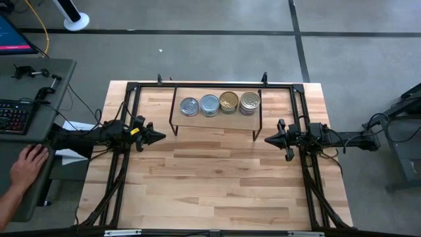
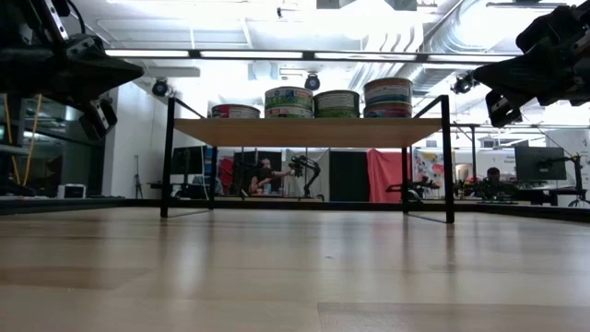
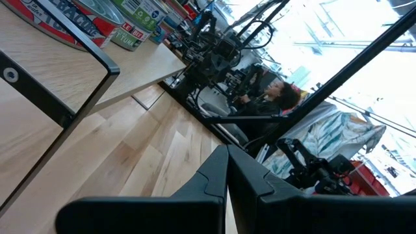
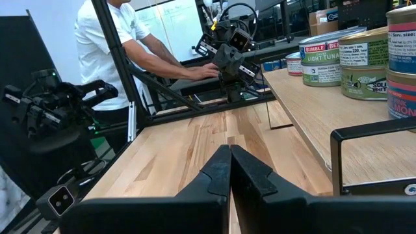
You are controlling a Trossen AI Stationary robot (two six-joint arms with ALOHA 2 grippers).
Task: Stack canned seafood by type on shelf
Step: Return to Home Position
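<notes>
1. The canned seafood (image 1: 209, 105) sits in one row of four places on the shelf (image 1: 217, 122), at the far side of the tabletop (image 1: 217, 184). We see no tin on the tabletop itself.
2. In the low view, the left-end tin (image 2: 236, 112) is a single one with a red band. The three places beside it, out to the right-end stack (image 2: 388, 97), stand two high.
3. The left gripper (image 1: 160, 137) hangs above the tabletop just off the shelf's left front corner, its jaws pressed together and holding nothing.
4. The right gripper (image 1: 268, 139) mirrors it off the right front corner, jaws likewise closed and empty. The two point at each other.
5. The relation that matters is this: the row's long axis runs left to right and lies farther back than both sets of jaws, between them. The left arm is nearer the single tin, the right arm nearer the right-end stack.
6. We judge the stacking finished or close to it, so the arms stay where they are. Each arm is already drawn back toward its own side, clear of the shelf.
</notes>
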